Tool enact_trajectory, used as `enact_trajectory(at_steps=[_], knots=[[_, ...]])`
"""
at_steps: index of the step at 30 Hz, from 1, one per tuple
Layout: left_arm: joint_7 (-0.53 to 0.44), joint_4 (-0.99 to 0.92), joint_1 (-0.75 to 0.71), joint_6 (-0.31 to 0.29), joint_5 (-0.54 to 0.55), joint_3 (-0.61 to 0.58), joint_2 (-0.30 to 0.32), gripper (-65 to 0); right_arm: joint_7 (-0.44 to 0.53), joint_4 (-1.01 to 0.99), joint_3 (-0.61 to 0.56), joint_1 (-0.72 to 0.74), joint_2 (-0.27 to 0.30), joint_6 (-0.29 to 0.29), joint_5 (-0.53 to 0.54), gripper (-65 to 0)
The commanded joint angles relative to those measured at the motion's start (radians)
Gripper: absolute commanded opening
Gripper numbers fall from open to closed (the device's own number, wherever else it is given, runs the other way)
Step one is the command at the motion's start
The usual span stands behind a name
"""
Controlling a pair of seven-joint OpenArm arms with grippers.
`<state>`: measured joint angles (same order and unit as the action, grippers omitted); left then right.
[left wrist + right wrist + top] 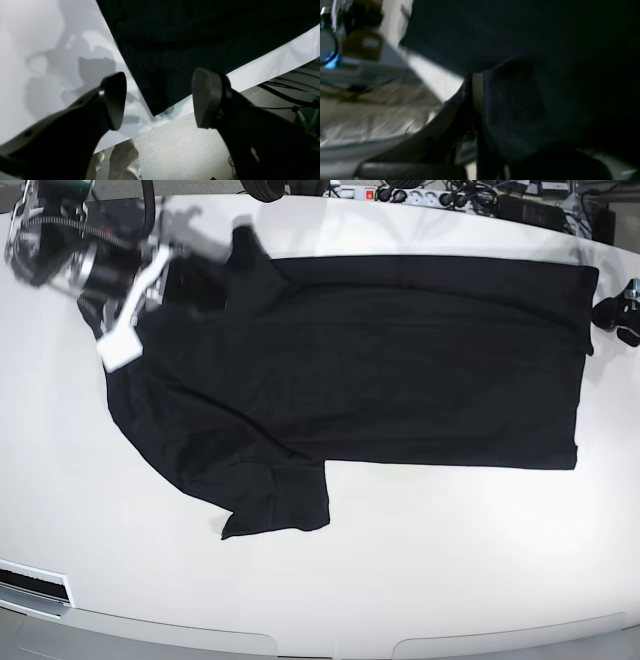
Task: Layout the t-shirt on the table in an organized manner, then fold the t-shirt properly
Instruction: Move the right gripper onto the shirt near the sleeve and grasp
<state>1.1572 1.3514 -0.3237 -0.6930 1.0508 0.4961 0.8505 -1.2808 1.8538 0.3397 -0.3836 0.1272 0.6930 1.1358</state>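
The black t-shirt (380, 360) lies spread on the white table (400, 580), hem to the right, collar end to the left, one sleeve (280, 505) pointing to the front. My left gripper (612, 315) is open beside the hem's far right corner. In the left wrist view its fingers (113, 100) straddle a shirt corner (155, 110) near the table edge (250, 75), apart from the cloth. My right gripper (160, 275) is at the far left sleeve. The blurred right wrist view shows it (476, 92) shut, with black cloth (532, 112) draped over it.
A power strip and cables (400, 192) line the table's back edge. Grey carpet (175, 142) and black cables (287, 96) lie beyond the table edge in the left wrist view. Blurred shelf clutter (362, 42) shows past the table (432, 72) in the right wrist view.
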Motion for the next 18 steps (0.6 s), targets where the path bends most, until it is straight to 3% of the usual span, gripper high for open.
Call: enact_trajectory(at_steps=[1, 7, 15, 18], knots=[[-0.013, 0.009, 0.005, -0.005, 0.016, 0.011, 0.032, -23.0, 0.027, 0.009, -0.011, 0.024, 0.005, 0.005, -0.014, -65.0], [-0.013, 0.009, 0.005, -0.005, 0.035, 0.011, 0.033, -23.0, 0.119, -0.045, -0.122, 0.133, 0.006, 0.005, -0.208, -65.0], [-0.005, 0.009, 0.005, -0.005, 0.054, 0.011, 0.033, -23.0, 0.188, -0.145, -0.216, 0.253, 0.006, 0.005, -0.359, -65.0], [-0.005, 0.009, 0.005, -0.005, 0.054, 0.011, 0.032, -23.0, 0.272, -0.195, -0.221, 0.281, 0.006, 0.005, -0.427, -65.0]])
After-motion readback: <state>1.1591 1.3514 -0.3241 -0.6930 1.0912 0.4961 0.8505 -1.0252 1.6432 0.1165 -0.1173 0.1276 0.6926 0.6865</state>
